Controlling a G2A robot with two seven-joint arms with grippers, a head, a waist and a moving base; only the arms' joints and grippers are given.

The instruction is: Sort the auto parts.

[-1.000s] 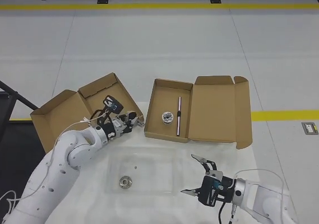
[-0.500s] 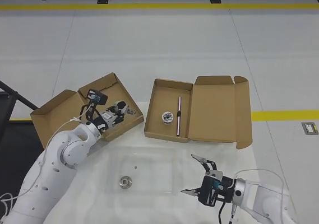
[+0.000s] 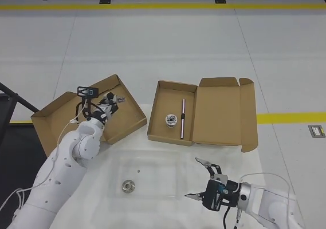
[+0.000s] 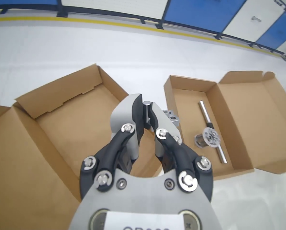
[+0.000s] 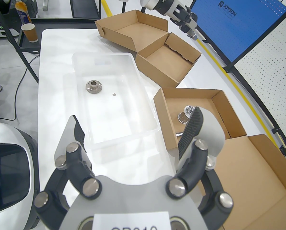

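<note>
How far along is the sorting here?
Done: a rod and a wheel-like part lie in the right box. In hand: the left gripper is shut on a small metal part above the left box. Left: a flange in the clear tray; the right gripper is open near it.

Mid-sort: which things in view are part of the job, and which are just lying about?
Job: metal part in left gripper, open right gripper, flange, clear tray, rod, wheel part, left box, right box.
Lying about: drink bottle, paper cup.
</note>
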